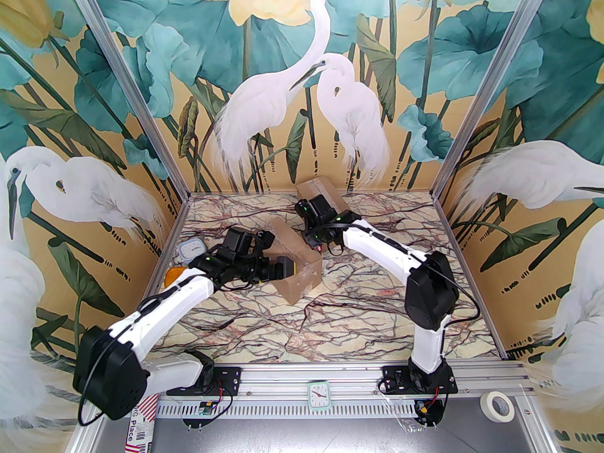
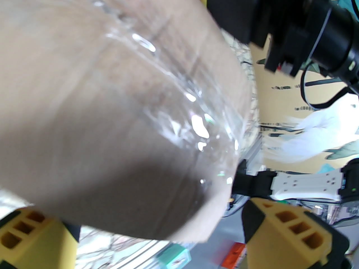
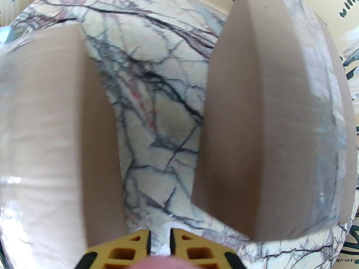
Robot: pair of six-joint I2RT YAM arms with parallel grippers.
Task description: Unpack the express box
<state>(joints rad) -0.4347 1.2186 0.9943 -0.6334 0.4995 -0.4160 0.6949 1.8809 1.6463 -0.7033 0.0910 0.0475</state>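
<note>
A brown cardboard express box [image 1: 295, 264] wrapped in clear tape lies left of the table's middle. My left gripper [image 1: 289, 272] is at its near-left side. In the left wrist view the box [image 2: 112, 108] looms close and blurred, with the yellow fingers [image 2: 291, 228] spread wide on either side of its end, so the gripper [image 2: 160, 234] is open. A second taped box [image 1: 323, 191] stands at the back wall. My right gripper [image 1: 315, 242] hovers low between the two boxes [image 3: 42, 150] [image 3: 266, 122], its fingers [image 3: 190, 251] almost together over bare marble.
A pale rounded gadget [image 1: 191, 249] and an orange object [image 1: 173, 276] lie at the table's left edge beside the left arm. A small clock [image 1: 318, 394] and a tape roll [image 1: 495, 406] sit on the front rail. Open marble [image 1: 368, 309] stretches across the near right.
</note>
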